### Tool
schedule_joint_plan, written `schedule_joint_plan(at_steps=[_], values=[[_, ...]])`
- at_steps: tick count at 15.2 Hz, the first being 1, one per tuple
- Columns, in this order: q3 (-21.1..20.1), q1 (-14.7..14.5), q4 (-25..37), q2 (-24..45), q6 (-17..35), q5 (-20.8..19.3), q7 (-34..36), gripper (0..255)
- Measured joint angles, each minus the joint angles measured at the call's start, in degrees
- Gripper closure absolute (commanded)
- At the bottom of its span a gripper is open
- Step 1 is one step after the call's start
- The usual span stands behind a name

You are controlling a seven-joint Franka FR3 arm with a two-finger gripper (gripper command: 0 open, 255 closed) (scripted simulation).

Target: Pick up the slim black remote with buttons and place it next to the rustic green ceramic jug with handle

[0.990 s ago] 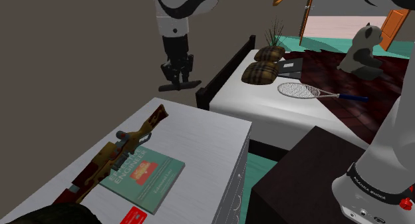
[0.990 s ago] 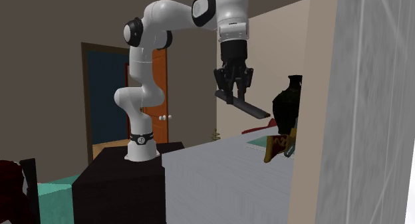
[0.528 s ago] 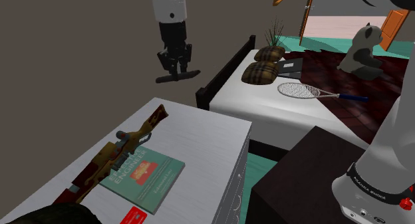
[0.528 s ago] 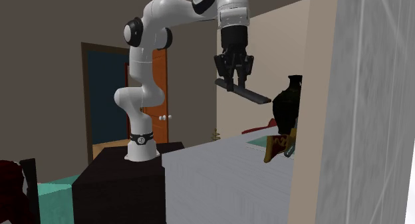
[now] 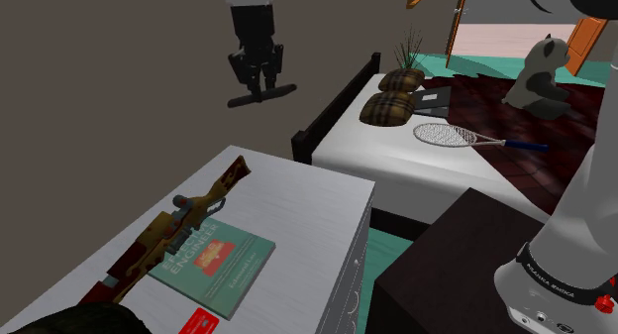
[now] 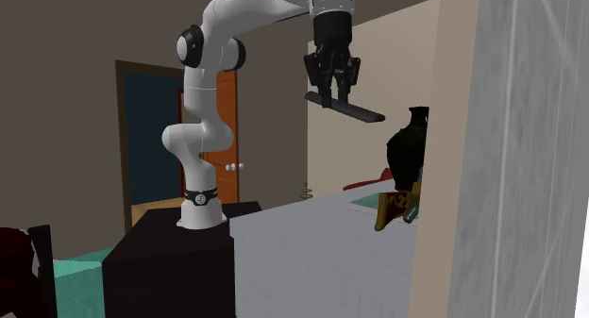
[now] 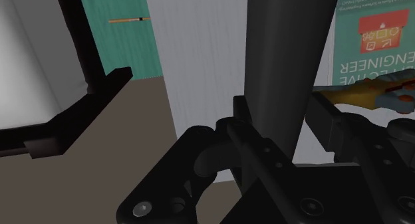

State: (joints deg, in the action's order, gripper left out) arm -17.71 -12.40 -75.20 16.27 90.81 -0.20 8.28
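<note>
My gripper [image 5: 256, 84] hangs high in the air, shut on the slim black remote [image 5: 260, 94], which lies roughly level across the fingers. In the second exterior view the gripper [image 6: 332, 97] clasps the remote [image 6: 349, 108] well above the white tabletop, up and to the left of the jug [image 6: 407, 152]. The jug looks dark, almost black, and stands at the table's near end in the shoulder view. In the wrist view the remote [image 7: 284, 56] runs as a long dark bar between the fingers [image 7: 332, 119], above the tabletop.
On the white dresser top [image 5: 302, 208] lie a brown toy rifle [image 5: 183, 221] and a teal book [image 5: 213, 263]. Beyond it stands a bed [image 5: 396, 154] with plaid pillows [image 5: 388, 106], a racket [image 5: 451, 136] and a panda toy [image 5: 540, 74].
The gripper has risen with the remote in it and shifted slightly toward the shoulder view's left. Nothing on the table has moved.
</note>
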Motion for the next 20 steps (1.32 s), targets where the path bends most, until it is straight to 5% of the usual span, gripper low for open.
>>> schedule_joint_plan(at_steps=[12, 19, 20], values=[[-0.2, -1.9, 16.3, 4.8, -11.6, -1.5, 1.3, 255], [0.0, -5.0, 34.9, 12.7, -22.3, -3.9, 2.1, 255], [-0.3, -4.9, 32.5, 11.1, -21.6, -3.5, 2.6, 255]])
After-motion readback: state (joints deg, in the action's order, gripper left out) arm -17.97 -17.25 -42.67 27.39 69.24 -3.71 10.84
